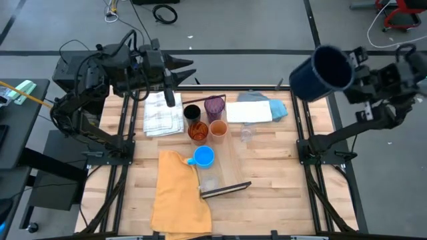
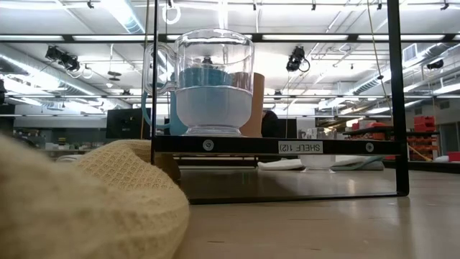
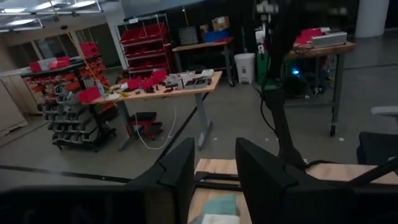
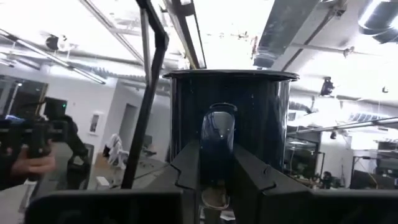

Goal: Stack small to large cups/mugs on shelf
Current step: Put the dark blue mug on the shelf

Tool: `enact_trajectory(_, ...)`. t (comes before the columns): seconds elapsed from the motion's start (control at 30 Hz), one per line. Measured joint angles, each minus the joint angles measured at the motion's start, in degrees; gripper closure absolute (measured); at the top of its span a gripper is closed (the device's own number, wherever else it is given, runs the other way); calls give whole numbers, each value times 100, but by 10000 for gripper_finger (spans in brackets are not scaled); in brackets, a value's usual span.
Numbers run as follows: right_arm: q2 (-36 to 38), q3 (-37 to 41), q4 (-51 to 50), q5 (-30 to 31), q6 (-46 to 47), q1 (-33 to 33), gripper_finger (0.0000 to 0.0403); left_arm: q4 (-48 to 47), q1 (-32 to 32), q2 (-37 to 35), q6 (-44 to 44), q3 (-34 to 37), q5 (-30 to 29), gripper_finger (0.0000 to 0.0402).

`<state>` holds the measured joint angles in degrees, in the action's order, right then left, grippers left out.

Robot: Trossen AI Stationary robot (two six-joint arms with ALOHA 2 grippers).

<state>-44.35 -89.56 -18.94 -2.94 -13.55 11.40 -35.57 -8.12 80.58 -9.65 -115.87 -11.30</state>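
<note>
Yellow cloth (image 1: 179, 193) is lying at the worktop's (image 1: 273, 187) near left. The left gripper (image 1: 179, 69) is hovering empty above the white towel (image 1: 162, 113), fingers (image 3: 177, 177) slightly apart. On the shelf (image 1: 227, 160), the black cup (image 1: 191, 112), purple tumbler (image 1: 214, 106), orange tumbler (image 1: 197, 132), peach cup (image 1: 218, 129) and blue mug (image 1: 203, 157) are standing, all looking empty. The right gripper (image 4: 217, 186) is holding the navy mug (image 1: 321, 72) high beyond the worktop's right edge, fingers clamped on its handle (image 4: 217, 143).
</note>
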Motion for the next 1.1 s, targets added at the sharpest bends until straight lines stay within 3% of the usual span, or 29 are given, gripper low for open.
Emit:
enact_trajectory(0.27, 1100, 2186, 1064, 698, 710, -2, 345, 142, 0, 2, 0, 0, -1, 284)
enact_trajectory(0.5, 1442, 4057, 2451, 1216, 1423, -2, 344, 142, 0, 2, -32, 0, -1, 280)
enact_trajectory(0.77, 1389, 5289, 3249, 1514, 2443, -129, 343, 139, 0, 2, -174, 0, 1, 289)
enact_trajectory(1.1, 1110, 6268, 3805, 1197, 3092, -421, 343, 130, 0, 4, -409, 0, 1, 276)
